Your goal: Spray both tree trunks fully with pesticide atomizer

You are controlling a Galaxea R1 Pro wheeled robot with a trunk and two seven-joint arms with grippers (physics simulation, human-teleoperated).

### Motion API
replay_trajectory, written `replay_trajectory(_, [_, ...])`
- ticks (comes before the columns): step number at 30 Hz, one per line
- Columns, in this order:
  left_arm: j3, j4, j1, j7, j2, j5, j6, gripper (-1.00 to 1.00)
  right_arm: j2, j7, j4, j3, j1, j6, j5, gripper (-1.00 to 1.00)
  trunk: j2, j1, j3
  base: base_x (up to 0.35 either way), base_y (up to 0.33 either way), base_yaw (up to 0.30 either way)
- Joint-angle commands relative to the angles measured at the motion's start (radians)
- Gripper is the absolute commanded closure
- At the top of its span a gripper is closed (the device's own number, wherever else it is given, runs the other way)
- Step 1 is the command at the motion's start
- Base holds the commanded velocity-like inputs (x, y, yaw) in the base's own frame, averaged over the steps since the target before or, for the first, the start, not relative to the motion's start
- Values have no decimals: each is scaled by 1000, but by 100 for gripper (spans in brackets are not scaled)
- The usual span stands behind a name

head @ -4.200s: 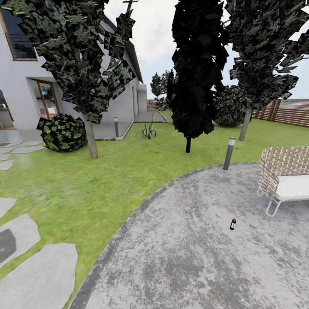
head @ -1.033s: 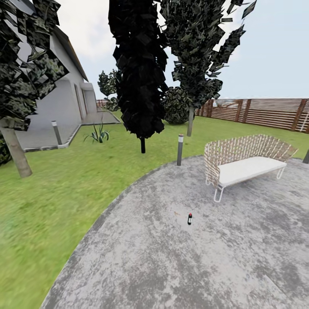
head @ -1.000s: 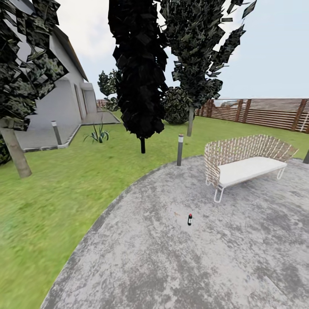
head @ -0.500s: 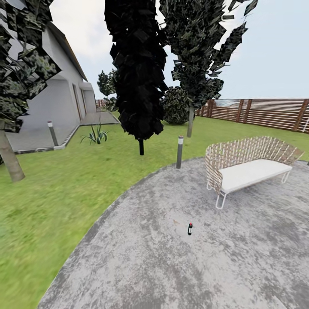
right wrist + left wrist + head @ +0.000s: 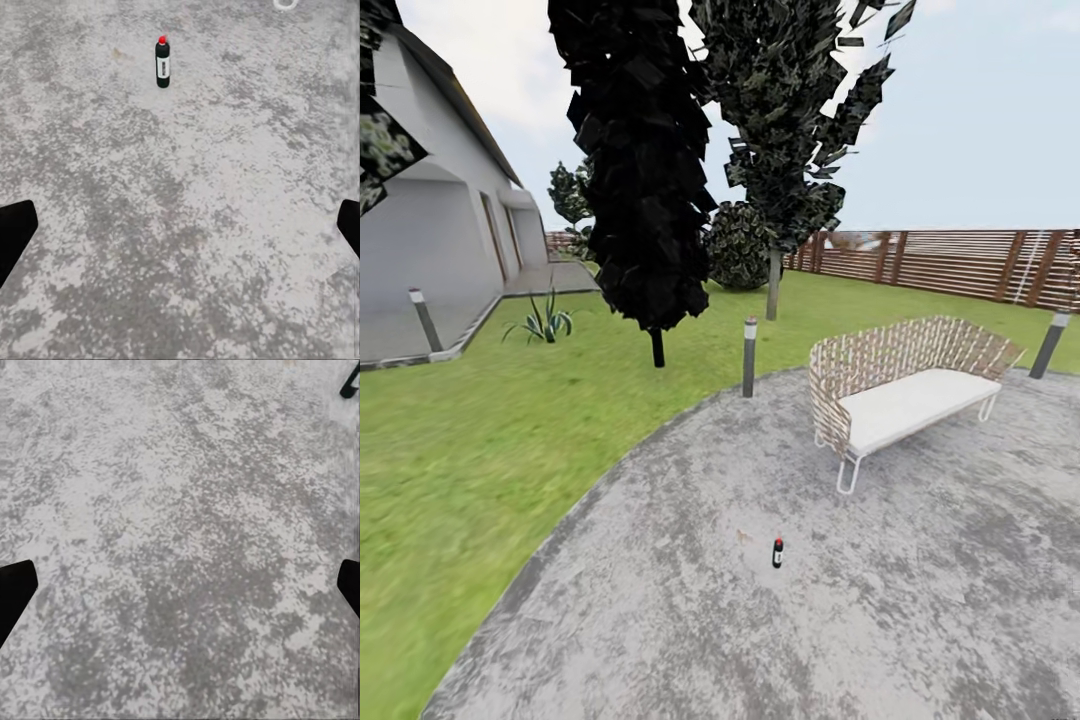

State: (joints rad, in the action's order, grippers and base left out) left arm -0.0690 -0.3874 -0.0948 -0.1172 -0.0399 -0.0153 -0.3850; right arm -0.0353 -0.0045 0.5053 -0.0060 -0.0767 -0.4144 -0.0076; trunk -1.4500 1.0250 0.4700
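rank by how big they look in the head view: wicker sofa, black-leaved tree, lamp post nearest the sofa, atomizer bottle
1. Black-leaved tree with thin dark trunk
2. Woven wicker sofa with white cushion
3. Short grey lamp post
4. Tiny dark red-capped pesticide atomizer bottle

The tree stands farther away, so apparent size only.

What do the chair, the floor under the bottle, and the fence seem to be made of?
The chair: woven wicker on a thin white frame, probably metal, with a white cushion. The floor: rough, matte grey speckled paving, like gravel or concrete. The fence: brown horizontal slats, apparently wood.

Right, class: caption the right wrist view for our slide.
Pesticide atomizer standing upright on the grey speckled floor, ahead of the open right hand.
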Motion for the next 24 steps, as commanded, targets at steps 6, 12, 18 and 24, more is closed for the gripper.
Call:
replay_trajectory(6, [0,0,0,0,0,0,0,-100,0,0,-1,0,0,0,0,-100,0,0,0,339,-83,-277])
replay_trajectory(12, [0,0,0,0,0,0,0,-100,0,0,-1,0,0,0,0,-100,0,0,0,339,-77,-279])
replay_trajectory(18, [0,-1,0,1,0,-1,0,-100,0,0,-1,0,0,0,0,-100,0,0,0,337,25,-279])
replay_trajectory(24, [0,-1,0,1,0,-2,0,-100,0,0,-1,0,0,0,0,-100,0,0,0,296,184,-279])
